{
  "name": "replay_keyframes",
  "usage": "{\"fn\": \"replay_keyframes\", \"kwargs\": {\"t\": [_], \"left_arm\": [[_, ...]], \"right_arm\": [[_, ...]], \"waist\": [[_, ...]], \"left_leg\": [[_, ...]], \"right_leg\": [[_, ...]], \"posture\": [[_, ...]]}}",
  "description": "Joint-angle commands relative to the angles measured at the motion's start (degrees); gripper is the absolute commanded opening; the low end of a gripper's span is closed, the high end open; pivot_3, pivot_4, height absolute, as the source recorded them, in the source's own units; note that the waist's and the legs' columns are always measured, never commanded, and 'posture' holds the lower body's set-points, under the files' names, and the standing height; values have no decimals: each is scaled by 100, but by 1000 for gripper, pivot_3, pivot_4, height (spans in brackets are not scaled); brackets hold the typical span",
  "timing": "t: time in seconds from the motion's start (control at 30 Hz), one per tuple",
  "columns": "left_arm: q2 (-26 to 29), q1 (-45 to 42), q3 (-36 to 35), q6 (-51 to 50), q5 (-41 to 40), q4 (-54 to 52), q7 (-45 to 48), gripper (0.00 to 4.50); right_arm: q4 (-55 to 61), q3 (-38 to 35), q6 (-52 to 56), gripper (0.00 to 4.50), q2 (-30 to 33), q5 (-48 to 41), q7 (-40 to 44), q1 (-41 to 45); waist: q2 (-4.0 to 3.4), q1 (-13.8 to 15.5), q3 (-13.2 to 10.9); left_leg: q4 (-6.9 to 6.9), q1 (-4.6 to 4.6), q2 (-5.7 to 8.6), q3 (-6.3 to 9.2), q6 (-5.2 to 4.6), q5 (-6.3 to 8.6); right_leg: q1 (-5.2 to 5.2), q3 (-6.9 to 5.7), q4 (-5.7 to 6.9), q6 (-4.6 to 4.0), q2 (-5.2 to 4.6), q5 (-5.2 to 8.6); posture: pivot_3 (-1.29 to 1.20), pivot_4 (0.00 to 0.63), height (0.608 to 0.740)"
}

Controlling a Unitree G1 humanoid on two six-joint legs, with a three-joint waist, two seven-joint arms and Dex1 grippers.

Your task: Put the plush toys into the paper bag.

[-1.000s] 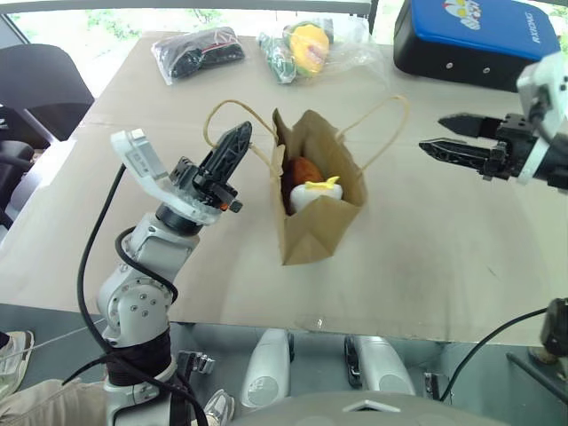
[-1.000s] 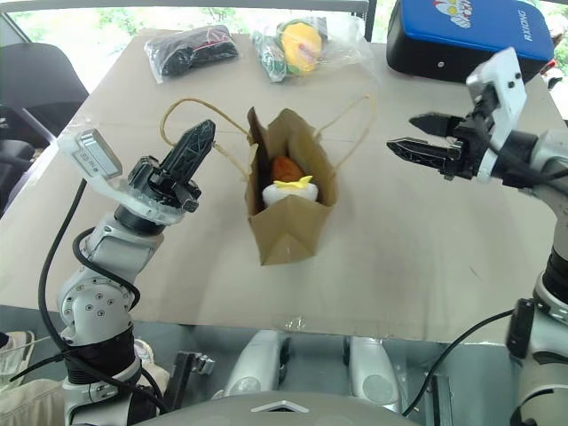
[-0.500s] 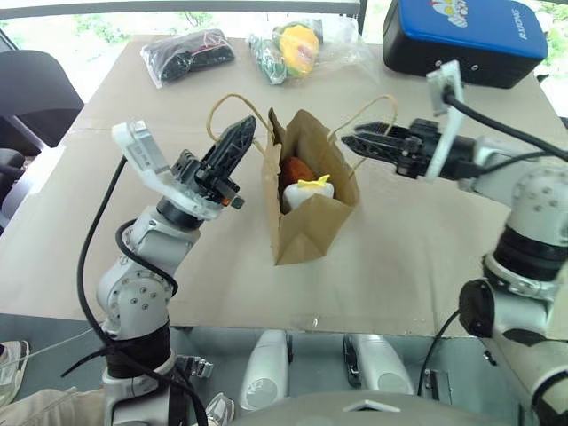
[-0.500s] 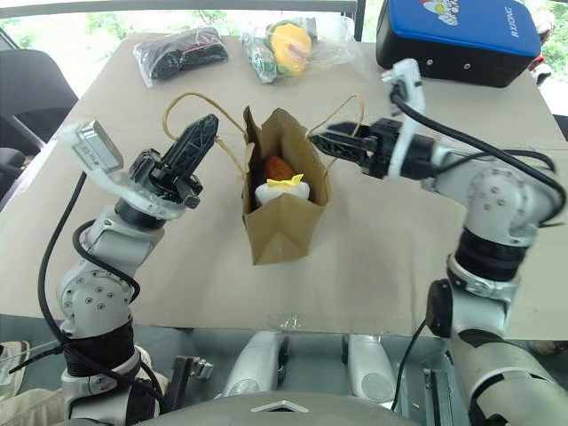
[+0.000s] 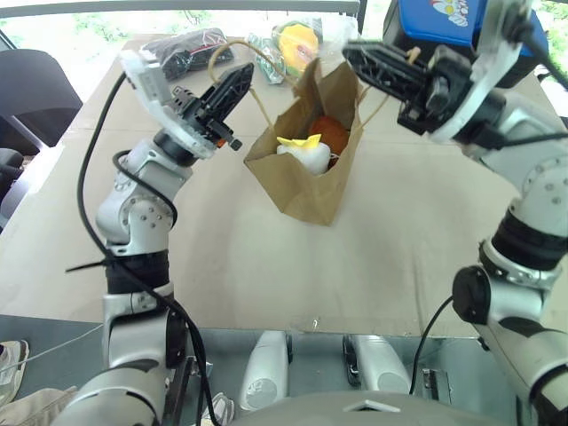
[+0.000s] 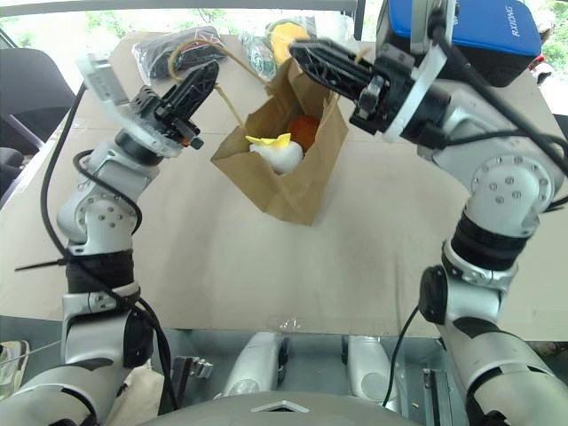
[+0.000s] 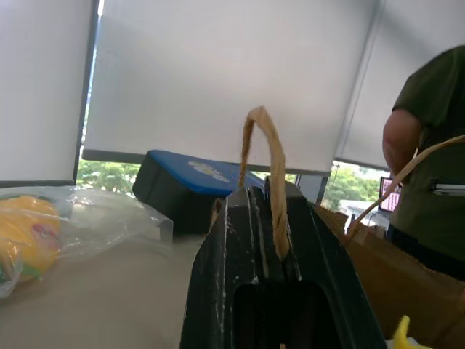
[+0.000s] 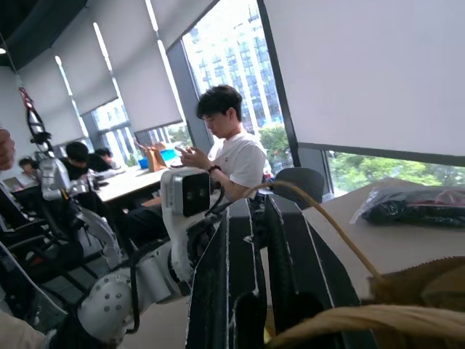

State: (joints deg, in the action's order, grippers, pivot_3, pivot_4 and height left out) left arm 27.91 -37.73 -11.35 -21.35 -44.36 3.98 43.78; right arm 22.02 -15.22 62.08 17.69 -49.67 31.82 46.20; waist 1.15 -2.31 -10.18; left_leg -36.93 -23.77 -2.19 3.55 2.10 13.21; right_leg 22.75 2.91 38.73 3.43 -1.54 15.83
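Observation:
The paper bag [image 5: 297, 191] hangs tilted between my two grippers over the table's middle, its mouth open toward me. Both plush toys lie inside: the white one with a yellow crest [image 5: 302, 153] and the brown one [image 5: 330, 133] behind it. My left gripper [image 5: 245, 73] is shut on the bag's left cord handle [image 7: 276, 182], which loops up out of the fingers. My right gripper [image 5: 351, 50] is shut on the right cord handle [image 8: 341, 247] at the bag's upper right edge.
At the table's far edge lie a black item in clear plastic [image 5: 191, 44] and a yellow-green toy in clear plastic [image 5: 297, 37]. A blue-and-black case [image 5: 439, 31] stands at the far right. People sit off to my left.
My right gripper swung left to the bag's right handle and shut on it. My left gripper rose and went forward with its handle. The bag came up and tilted.

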Motion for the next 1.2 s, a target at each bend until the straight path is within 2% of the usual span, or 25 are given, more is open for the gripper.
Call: {"fn": "replay_keyframes", "kwargs": {"t": [0.03, 0.13, 0.27, 0.33, 0.37, 0.43, 0.5, 0.57, 0.67, 0.73, 0.83, 0.93, 1.2], "left_arm": [[72, -4, 321, -31, 197, 284, 803, 350], [52, 24, 223, 14, 273, 391, 895, 1336], [259, 177, -147, -338, 25, 182, 875, 3182], [419, 387, -373, -670, -229, -46, 881, 4220], [538, 644, -523, -857, -362, -260, 859, 4399], [659, 1344, -740, -1167, -552, -853, 716, 4399], [543, 1903, -698, -1171, -514, -1404, 498, 4500], [252, 2353, -436, -950, -207, -1941, 121, 4500], [-46, 2809, -36, -739, 240, -2538, -263, 4500], [-155, 2966, 156, -600, 484, -2741, -382, 4500], [-441, 2965, 587, -263, 1080, -2853, -783, 4500], [-685, 2838, 777, -79, 1491, -2815, -1193, 4500], [-1132, 2672, 1317, 390, 2451, -2506, -1769, 4500]], "right_arm": [[258, 242, -248, 562, 207, 185, -95, -429], [430, 305, -61, 1739, 496, 144, -250, -580], [728, 75, 337, 3654, 1210, -381, -56, -743], [833, -145, 499, 3679, 1551, -740, 36, -876], [930, -281, 549, 3679, 1761, -912, 137, -1025], [1192, -210, 413, 3679, 2056, -884, 345, -1456], [1220, 391, -61, 3129, 2037, -259, 237, -1752], [926, 1291, -748, 2408, 1660, 638, -73, -1870], [368, 2311, -1564, 962, 1196, 1712, -263, -1850], [117, 2660, -1942, 66, 1008, 2124, -236, -1817], [-270, 2850, -2262, 66, 454, 2253, -226, -1722], [-401, 2918, -2390, 66, 282, 2410, -118, -1744], [-358, 2845, -2731, 66, 469, 2847, 35, -2132]], "waist": [[0, -7, -1], [-1, -26, -1], [0, -16, -1], [0, -11, -1], [0, -9, -2], [2, -10, -1], [7, -30, 4], [6, -11, 2], [7, 0, 3], [6, 29, 2], [8, 42, 3], [8, 52, 3], [8, 62, 3]], "left_leg": [[0, -1, 0, -2, 0, 0], [1, -4, 0, -6, 0, 0], [5, -5, -2, -5, 0, 0], [8, -5, -2, -6, -1, 0], [8, -5, -2, -7, -1, 0], [12, -4, -3, -10, -1, 0], [17, -2, -3, -11, -2, 1], [29, 3, -4, -13, -1, 0], [22, 6, -4, -10, 0, 0], [12, 3, -2, -10, 1, -1], [7, 2, -1, -10, 1, -1], [7, 1, -1, -8, 1, -1], [8, 2, 0, -6, 1, -1]], "right_leg": [[1, 2, 0, 0, -1, 0], [8, 8, 3, 0, 0, 0], [16, 8, 5, 0, 0, 0], [15, 10, 2, 0, 0, 0], [15, 10, 2, 0, 0, 0], [11, 12, -11, 1, -3, 0], [6, 12, -20, 2, -4, 1], [5, 14, -28, 2, -7, 1], [5, 13, -17, 1, -3, 0], [5, 15, -14, 1, -3, 0], [3, 15, -16, 1, -3, -1], [3, 13, -15, 1, -3, -1], [2, 11, -12, 1, -4, -1]], "posture": [[0, 150, 740], [0, 150, 740], [0, 150, 740], [0, 150, 740], [0, 150, 740], [0, 150, 740], [0, 150, 740], [0, 150, 740], [0, 150, 740], [0, 150, 740], [0, 150, 740], [0, 150, 740], [0, 150, 740]]}}
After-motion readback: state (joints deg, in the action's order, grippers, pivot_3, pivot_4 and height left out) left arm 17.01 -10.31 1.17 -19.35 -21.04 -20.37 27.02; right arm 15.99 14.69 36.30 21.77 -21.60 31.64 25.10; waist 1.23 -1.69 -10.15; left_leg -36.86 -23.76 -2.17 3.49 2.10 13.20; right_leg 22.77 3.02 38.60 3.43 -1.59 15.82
